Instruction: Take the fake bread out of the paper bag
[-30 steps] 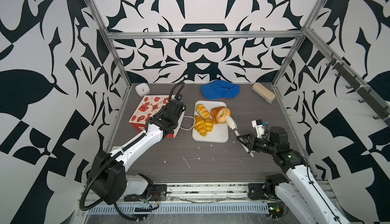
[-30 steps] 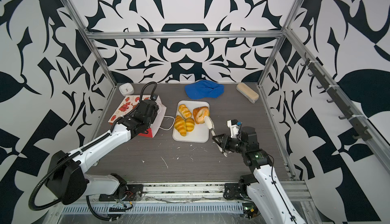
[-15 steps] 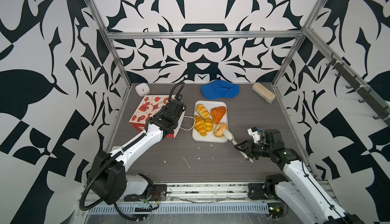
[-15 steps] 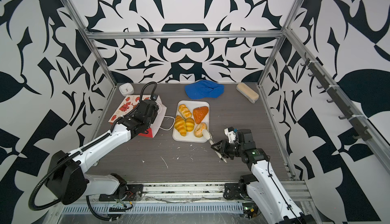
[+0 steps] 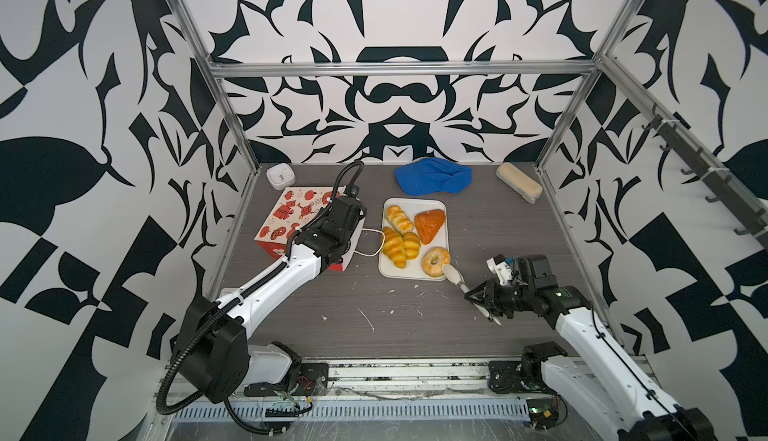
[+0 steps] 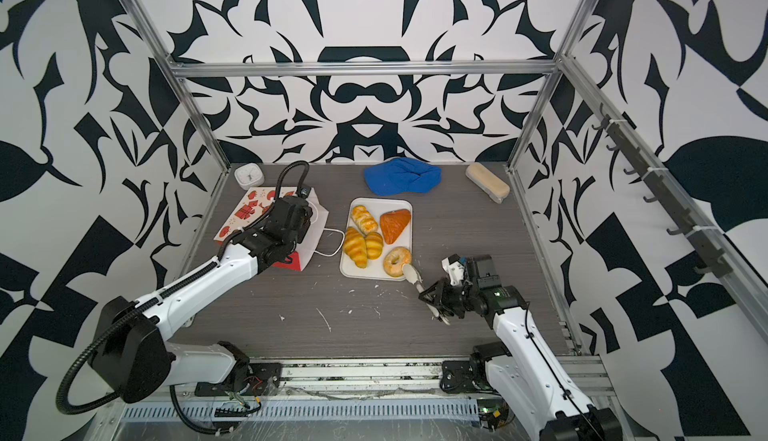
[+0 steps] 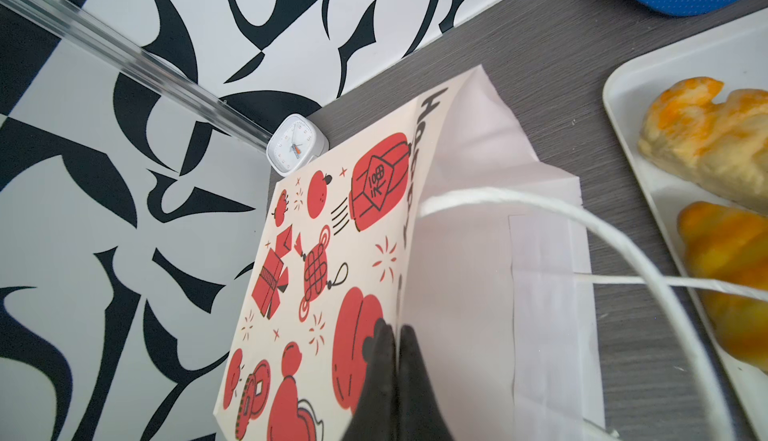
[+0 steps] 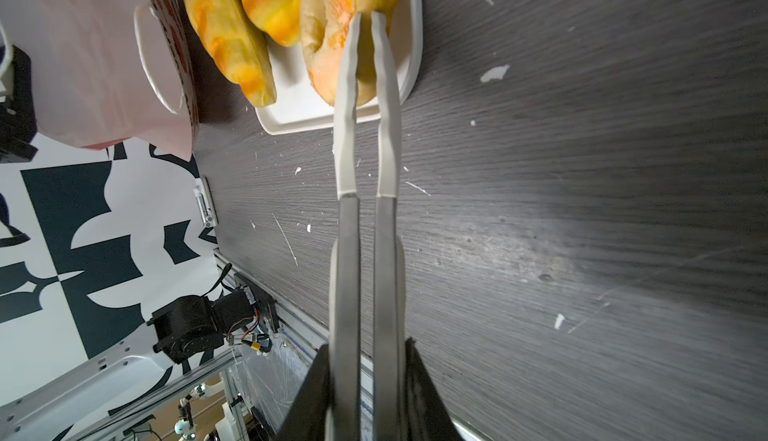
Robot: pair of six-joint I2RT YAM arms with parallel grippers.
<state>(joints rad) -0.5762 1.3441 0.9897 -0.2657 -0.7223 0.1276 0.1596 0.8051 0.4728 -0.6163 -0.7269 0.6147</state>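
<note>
Clamping one wall of the paper bag (image 7: 332, 252), the left hand (image 7: 395, 330) is pinched together; the right hand (image 8: 366, 368) squeezes tongs (image 8: 347, 252) whose tips reach the ring doughnut (image 5: 435, 261) at five o'clock on the tray (image 5: 415, 205).

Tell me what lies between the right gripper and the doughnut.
A pair of tongs, held in the right gripper, spans that stretch; their pale tips end at the doughnut on the tray. Both top views and the right wrist view show it.

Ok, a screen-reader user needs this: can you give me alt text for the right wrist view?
The right gripper holds metal tongs whose pale tips end at the ring doughnut on a white tray. Two yellow croissants lie beside it, with the paper bag past them.
</note>
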